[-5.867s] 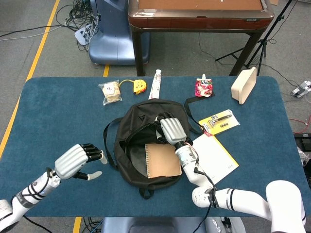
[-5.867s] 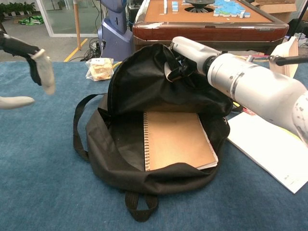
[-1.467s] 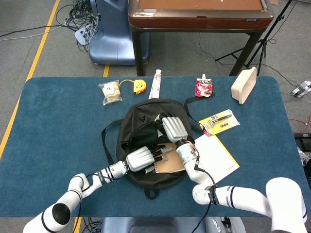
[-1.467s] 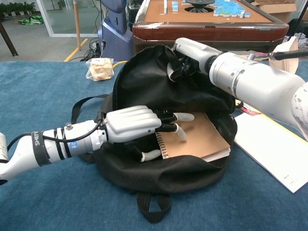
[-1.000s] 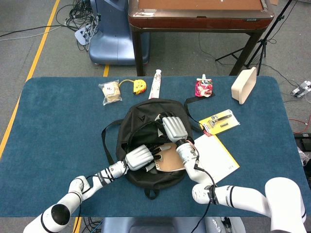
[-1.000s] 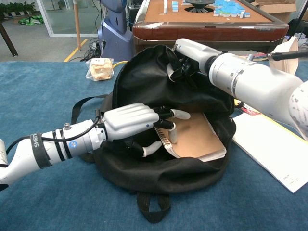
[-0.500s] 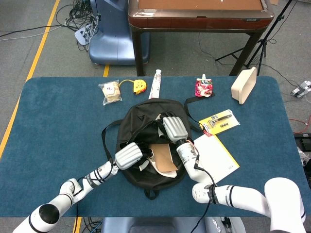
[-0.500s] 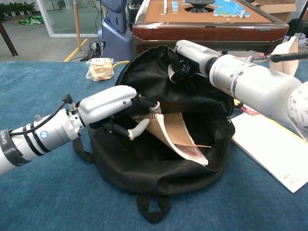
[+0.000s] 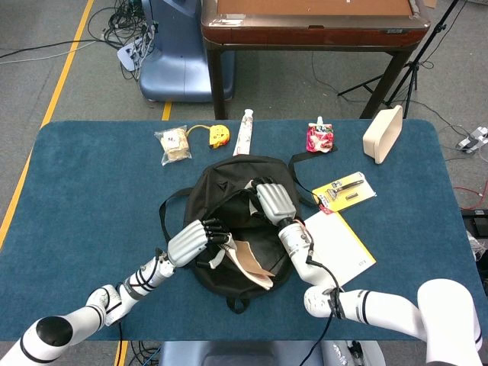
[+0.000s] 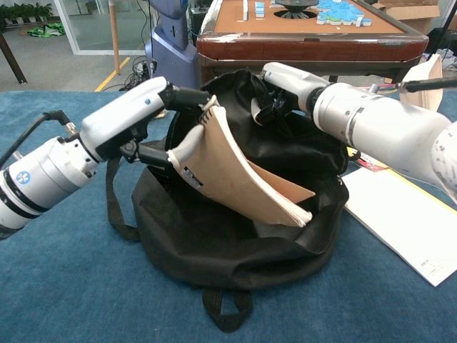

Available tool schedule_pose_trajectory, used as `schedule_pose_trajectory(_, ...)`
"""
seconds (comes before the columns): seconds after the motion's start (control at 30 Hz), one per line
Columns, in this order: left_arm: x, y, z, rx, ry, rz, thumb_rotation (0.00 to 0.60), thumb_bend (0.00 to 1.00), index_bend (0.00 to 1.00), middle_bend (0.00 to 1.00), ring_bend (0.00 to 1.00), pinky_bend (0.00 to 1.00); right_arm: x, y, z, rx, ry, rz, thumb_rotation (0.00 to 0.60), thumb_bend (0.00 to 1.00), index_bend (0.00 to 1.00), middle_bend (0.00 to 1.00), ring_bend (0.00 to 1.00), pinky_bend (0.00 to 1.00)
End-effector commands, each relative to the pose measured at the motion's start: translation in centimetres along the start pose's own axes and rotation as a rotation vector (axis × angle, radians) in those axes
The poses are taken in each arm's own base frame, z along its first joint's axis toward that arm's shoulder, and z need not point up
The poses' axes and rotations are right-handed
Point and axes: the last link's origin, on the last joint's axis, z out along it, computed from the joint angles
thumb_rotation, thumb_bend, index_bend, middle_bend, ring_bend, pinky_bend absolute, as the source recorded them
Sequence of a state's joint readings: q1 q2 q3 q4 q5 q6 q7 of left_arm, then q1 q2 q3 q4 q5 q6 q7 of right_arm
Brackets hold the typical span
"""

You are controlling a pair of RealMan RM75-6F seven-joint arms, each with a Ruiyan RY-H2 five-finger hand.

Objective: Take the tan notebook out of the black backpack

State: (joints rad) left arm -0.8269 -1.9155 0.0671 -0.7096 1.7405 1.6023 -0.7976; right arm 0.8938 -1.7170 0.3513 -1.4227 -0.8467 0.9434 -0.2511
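My left hand (image 10: 136,114) and right hand (image 10: 285,82) wear silver-grey ribbed shells with black fingers (image 10: 187,96), on glossy white forearms ringed by black bands and trailing black cables.

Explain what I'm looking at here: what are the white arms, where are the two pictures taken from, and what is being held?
A two-armed robot with finger hands works at a blue table. One camera looks down from its head, the other forward from its chest. Its left hand grips the spiral edge of a tan notebook, tilted up and partly out of the black backpack. Its right hand holds the backpack's flap open. Also on the table: white paper, snack packets, a tube and a beige container.
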Motion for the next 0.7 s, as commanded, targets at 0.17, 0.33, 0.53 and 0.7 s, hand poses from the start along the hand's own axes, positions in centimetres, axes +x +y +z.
schedule_pose_trajectory(0.17,4.2,1.4,-0.3,0.007,0.094,-0.07,0.6,0.57,0.67,0.71,0.54,0.35,0.4,0.4,-0.6,0.039,-0.067,0.007,0.6,0.73,0.62,0.29,0.16,0.14)
schedule_pose_trajectory(0.33,7.0,2.2,-0.6,0.038,0.134,-0.088,0.6,0.57,0.67,0.72,0.54,0.35,0.8,0.7,-1.4,0.073,-0.144,-0.048,0.6,0.41,0.36,0.2,0.08,0.11)
schedule_pose_trajectory(0.53,9.8,2.9,-1.7,0.072,0.157,-0.053,0.6,0.57,0.67,0.72,0.54,0.35,1.3,0.9,-2.6,0.097,-0.242,-0.113,0.6,0.05,0.02,0.08,0.0,0.06)
schedule_pose_trajectory(0.7,11.6,2.9,-2.3,0.105,0.175,-0.01,0.6,0.57,0.67,0.72,0.54,0.35,2.2,0.7,-4.1,0.126,-0.277,-0.11,0.6,0.02,0.0,0.06,0.0,0.06)
